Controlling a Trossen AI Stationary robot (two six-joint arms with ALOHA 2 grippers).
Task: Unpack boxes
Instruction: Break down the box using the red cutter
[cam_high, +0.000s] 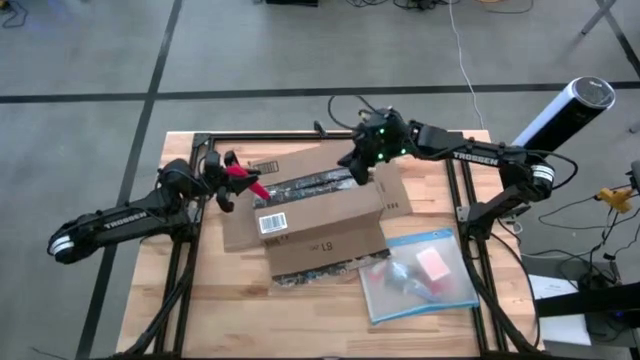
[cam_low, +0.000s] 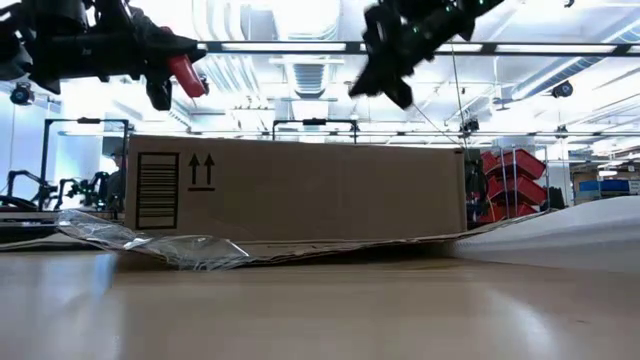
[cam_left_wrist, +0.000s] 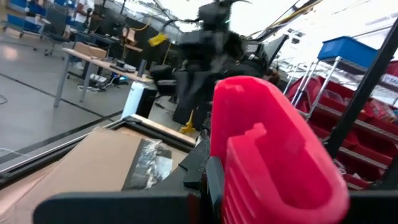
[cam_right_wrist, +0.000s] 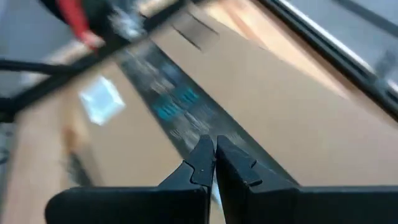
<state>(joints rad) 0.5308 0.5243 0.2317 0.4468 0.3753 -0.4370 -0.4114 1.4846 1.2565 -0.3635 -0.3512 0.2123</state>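
The brown cardboard box lies mid-table with its flaps spread, a white barcode label on top and a dark shiny strip along its far side. My left gripper hovers over the box's left end, shut on a small red tool. In the low view the tool hangs well above the box. My right gripper is shut and empty over the box's far right part; the low view shows this gripper clear of the box top. My left gripper pinches the red tool between its two fingers at the tool's rear end; the gripper body hides the exact spot. The tool's free end sticks out ahead of the fingers, toward the table's right. It is lifted clear above the box.
A clear plastic pouch with a blue edge and a pink item inside lies on the table right of the box. Crumpled clear film pokes out under the box's near side. A black frame edges the table's sides.
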